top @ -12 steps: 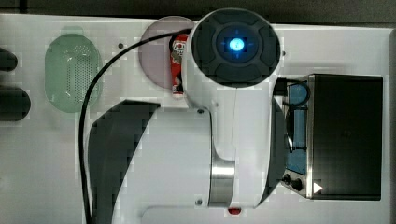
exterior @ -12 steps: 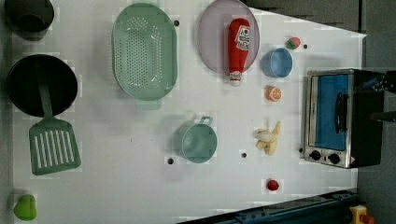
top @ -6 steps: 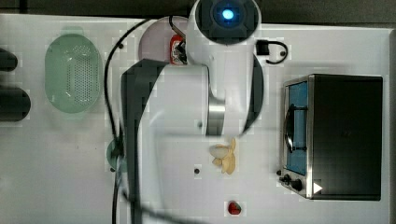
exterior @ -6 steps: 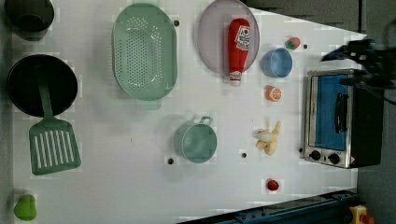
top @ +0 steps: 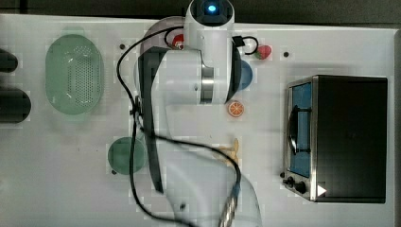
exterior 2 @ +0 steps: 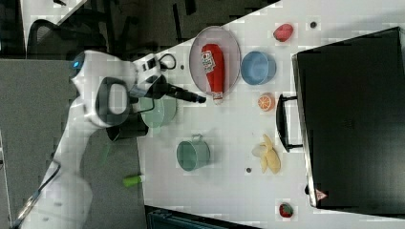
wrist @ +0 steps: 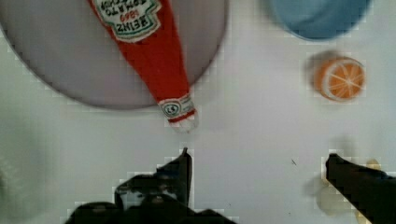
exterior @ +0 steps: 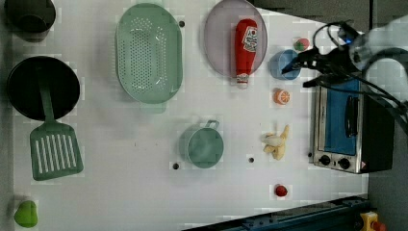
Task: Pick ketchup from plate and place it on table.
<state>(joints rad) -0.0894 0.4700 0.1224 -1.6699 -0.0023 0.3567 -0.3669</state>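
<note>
The white table (exterior: 144,192) spreads beneath the gripper (wrist: 257,161). On it, ahead of the fingertips, the mauve-grey plate (wrist: 56,65) carries the ketchup (wrist: 156,65), whose whitish cap overhangs the rim toward the gripper, not touching it. The gripper's fingers (wrist: 180,170) are spread wide, holding nothing.

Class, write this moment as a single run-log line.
phase: approach | tool: open, above table, holding nothing | ketchup: lying on plate, cap past rim
</note>
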